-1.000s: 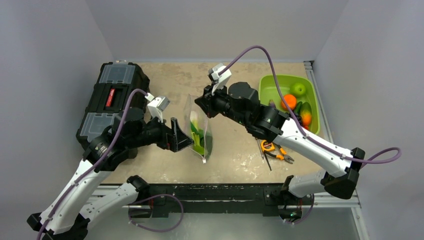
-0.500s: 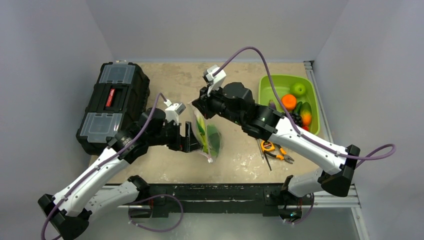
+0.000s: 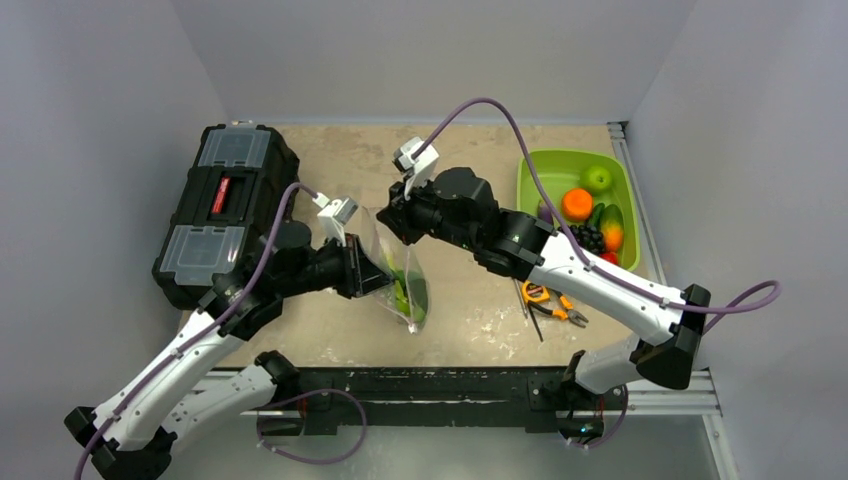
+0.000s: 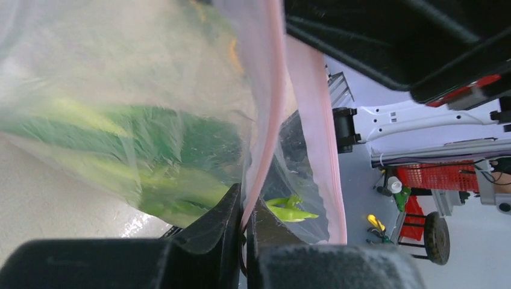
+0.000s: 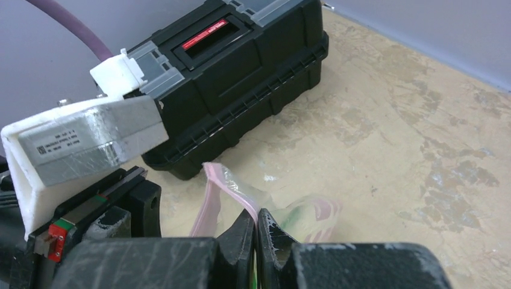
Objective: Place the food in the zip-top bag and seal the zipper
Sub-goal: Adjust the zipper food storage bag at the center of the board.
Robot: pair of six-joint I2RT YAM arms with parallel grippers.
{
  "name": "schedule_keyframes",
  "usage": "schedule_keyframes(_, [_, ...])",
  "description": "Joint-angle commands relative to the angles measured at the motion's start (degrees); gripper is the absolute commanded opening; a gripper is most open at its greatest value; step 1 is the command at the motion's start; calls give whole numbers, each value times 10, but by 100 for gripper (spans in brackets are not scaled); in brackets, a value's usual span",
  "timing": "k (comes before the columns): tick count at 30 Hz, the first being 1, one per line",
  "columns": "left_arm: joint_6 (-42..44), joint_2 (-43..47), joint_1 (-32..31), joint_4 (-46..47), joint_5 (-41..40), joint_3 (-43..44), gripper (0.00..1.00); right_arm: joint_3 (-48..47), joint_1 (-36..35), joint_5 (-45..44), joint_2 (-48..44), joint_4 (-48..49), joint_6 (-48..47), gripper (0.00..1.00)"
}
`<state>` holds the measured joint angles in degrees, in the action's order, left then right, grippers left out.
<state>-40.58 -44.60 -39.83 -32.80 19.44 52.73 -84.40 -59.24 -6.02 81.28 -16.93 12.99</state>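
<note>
**Both hands clamped on bag mouth, food inside**

Left hand [image 3: 362,272]: fingers [image 4: 226,211] closed almost fully, with only the pink zipper [image 4: 268,108] pinched between the tips. Left wrist view showed the strip running straight up out of the grip.

Right hand [image 3: 393,222]: clenched tight on the upper edge of the zip-top bag [image 3: 400,262]. In the right wrist view the tips [image 5: 256,220] met on clear film, with a loop of pink strip just left of them. Couldn't tell if the strip itself was in the pinch.

The bag hung between the two hands, mouth up at the hands and body sagging below them toward the desk [image 3: 480,300]. Desk contact wasn't clear.

The food [image 3: 410,290] sat inside the bag, below both hands, with green leaves and pale stalks visible through the film just beyond the left fingertips.

A black toolbox [image 3: 225,210] lay outboard of the left hand, and a green bin [image 3: 535,175] well off to the right hand's side.
</note>
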Motion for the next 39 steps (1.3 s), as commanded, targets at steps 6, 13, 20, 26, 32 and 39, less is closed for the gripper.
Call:
schedule_keyframes(6, [-55, 12, -2, 44, -11, 18, 0, -39, -3, 74, -13, -12, 2, 18])
schedule_keyframes(13, [-115, 27, -2, 56, -41, 12, 0, -40, -22, 51, -49, -103, 9, 66])
schedule_keyframes(20, [-116, 26, -2, 42, -56, 21, 0, 3, -84, -53, -118, -187, 26, 91])
schedule_keyframes(26, [-113, 25, -2, 37, -59, 24, 0, 45, -149, -94, -163, -191, 36, 99])
schedule_keyframes(32, [-111, 26, -2, 28, -69, 27, 0, 161, -296, -233, -207, -111, -4, 92])
schedule_keyframes(39, [-113, 30, -2, 24, -77, 27, 0, 313, -339, -322, -278, 47, -56, 71])
